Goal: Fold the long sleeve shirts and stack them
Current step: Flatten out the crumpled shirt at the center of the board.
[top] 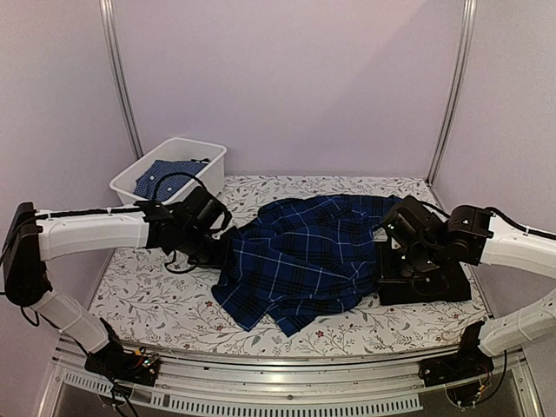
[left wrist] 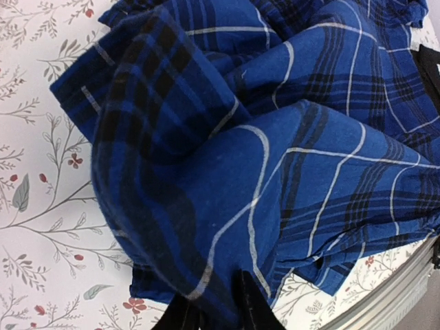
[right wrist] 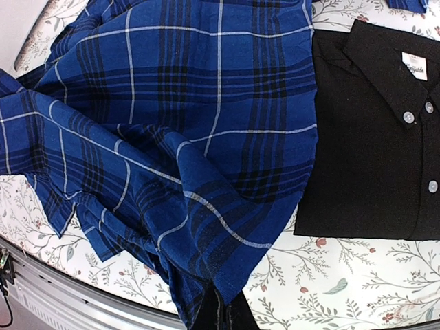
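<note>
Two shirts on your table [top: 156,304]: one plaid shirt [top: 295,252], crumpled mid-table; one black shirt [right wrist: 371,137], folded, at right. Your left gripper [left wrist: 217,311] and right gripper [right wrist: 221,313] each clamp plaid cloth; fingertips cut off.

Left arm [top: 87,233]: base at near-left table corner, elbow raised out past left edge, forearm level, reaching right over table, wrist tipped down. Left gripper [left wrist: 216,311]: fingers [left wrist: 253,302] drawn in, pinching fold of plaid shirt [left wrist: 275,172].

Right arm [top: 514,248]: base at near-right corner, elbow out past right edge, forearm reaching left over table. Right gripper [right wrist: 220,313]: jaws fully together, plaid shirt edge nipped between tips.
</note>
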`<state>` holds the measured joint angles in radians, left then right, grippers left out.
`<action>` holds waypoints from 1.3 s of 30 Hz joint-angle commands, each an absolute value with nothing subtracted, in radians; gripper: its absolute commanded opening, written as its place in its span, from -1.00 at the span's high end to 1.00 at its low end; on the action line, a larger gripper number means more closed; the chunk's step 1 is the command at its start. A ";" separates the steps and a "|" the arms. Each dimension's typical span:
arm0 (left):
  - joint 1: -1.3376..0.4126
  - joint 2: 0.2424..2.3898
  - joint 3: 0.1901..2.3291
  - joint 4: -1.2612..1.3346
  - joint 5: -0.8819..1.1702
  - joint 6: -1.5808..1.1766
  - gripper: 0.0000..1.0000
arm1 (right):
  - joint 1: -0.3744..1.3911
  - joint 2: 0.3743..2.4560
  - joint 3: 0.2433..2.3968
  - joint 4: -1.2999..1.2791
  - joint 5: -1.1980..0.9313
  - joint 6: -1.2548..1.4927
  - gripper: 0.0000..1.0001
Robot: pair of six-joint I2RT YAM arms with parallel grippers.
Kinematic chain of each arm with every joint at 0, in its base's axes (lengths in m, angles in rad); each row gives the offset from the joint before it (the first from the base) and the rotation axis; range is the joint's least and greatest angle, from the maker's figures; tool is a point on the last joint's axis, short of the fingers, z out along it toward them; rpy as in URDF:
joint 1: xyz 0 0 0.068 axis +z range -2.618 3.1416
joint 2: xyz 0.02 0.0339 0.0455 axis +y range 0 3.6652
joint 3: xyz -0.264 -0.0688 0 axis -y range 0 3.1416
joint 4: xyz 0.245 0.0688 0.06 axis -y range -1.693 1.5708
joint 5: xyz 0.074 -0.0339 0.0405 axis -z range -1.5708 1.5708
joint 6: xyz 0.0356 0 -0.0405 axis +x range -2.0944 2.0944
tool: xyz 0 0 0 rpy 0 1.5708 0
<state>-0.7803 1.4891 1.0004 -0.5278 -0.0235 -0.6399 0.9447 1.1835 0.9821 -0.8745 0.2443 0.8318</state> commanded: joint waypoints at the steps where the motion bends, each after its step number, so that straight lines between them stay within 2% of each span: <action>1: -0.806 1.485 1.088 -0.593 0.056 -0.635 0.87 | 0.925 1.189 1.032 -0.875 0.262 0.808 1.00; 2: -0.822 1.485 1.140 -0.610 0.077 -0.640 1.00 | 0.919 1.192 1.046 -0.884 0.270 0.801 1.00; 9: -1.024 1.579 1.544 -0.708 0.212 -0.699 1.00 | 0.784 1.170 1.163 -0.977 0.310 0.711 1.00; 13: -1.133 1.628 1.712 -0.662 0.263 -0.756 1.00 | 0.702 1.152 1.280 -1.054 0.341 0.645 1.00; 18: -1.231 1.635 1.705 -0.538 0.304 -0.797 1.00 | 0.663 1.152 1.378 -1.136 0.371 0.598 1.00; 22: -1.247 1.622 1.521 -0.496 0.286 -0.817 1.00 | 0.663 1.151 1.328 -1.130 0.311 0.593 1.00; 23: -1.247 1.619 1.436 -0.477 0.282 -0.825 0.97 | 0.663 1.146 1.290 -1.114 0.289 0.592 1.00; 25: -1.248 1.632 1.344 -0.468 0.266 -0.825 0.76 | 0.663 1.135 1.208 -1.073 0.234 0.596 1.00; 29: -1.236 1.601 1.233 -0.486 0.164 -0.817 -0.16 | 0.665 1.121 1.073 -1.007 0.148 0.602 1.00; 31: -1.206 1.533 1.183 -0.498 0.046 -0.856 -0.38 | 0.671 1.112 1.013 -0.976 0.120 0.608 1.00; 34: -1.110 1.407 1.063 -0.494 -0.051 -0.908 -0.38 | 0.696 1.104 0.958 -0.926 0.088 0.611 1.00; 36: -1.024 1.342 0.975 -0.482 -0.076 -0.917 -0.29 | 0.717 1.118 0.939 -0.904 0.086 0.615 1.00; 39: -0.887 1.288 0.877 -0.436 -0.081 -0.894 -0.27 | 0.751 1.139 0.929 -0.873 0.087 0.622 0.97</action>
